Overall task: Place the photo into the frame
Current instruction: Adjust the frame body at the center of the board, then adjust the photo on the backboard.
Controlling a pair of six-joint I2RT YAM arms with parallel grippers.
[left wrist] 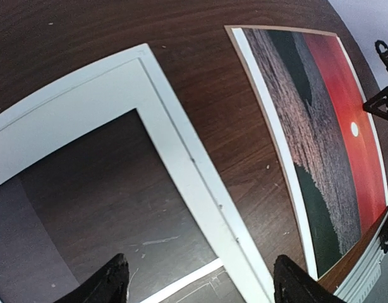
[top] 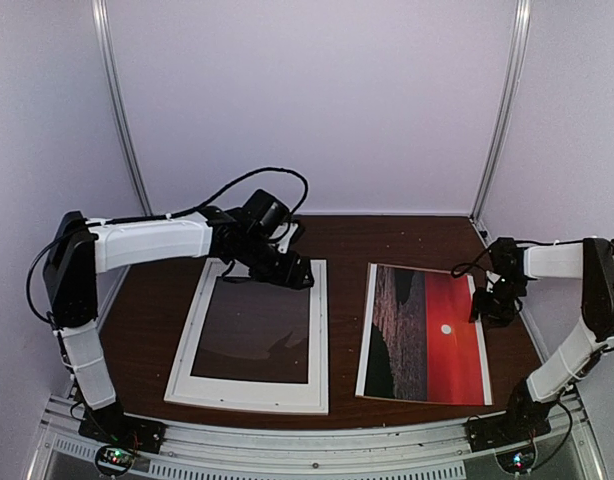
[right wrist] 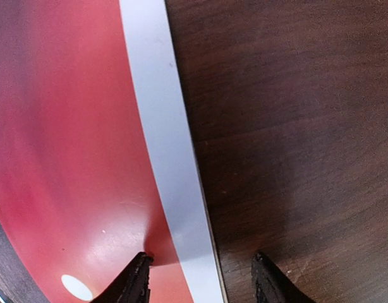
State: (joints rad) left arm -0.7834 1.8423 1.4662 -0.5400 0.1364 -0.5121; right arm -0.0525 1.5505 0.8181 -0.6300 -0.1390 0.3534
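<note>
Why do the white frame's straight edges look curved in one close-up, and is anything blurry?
Left wrist view: the wide lens bows the frame and photo edges. Right wrist view: very close, the photo's white border looks soft and curved. Top view: edges straight, even lighting, a dim reflection inside the frame.

red-sky photo (top: pixel 424 335), white frame (top: pixel 252 330) — dark table (top: pixel 342 245)

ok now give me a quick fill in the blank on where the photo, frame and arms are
1. In the top view the photo lies to the ____ of the frame.
2. The left end effector, jaws open, is over the ____.
3. The right end effector has open jaws straddling the photo's ____ border.
Missing words: right; frame; white.
</note>
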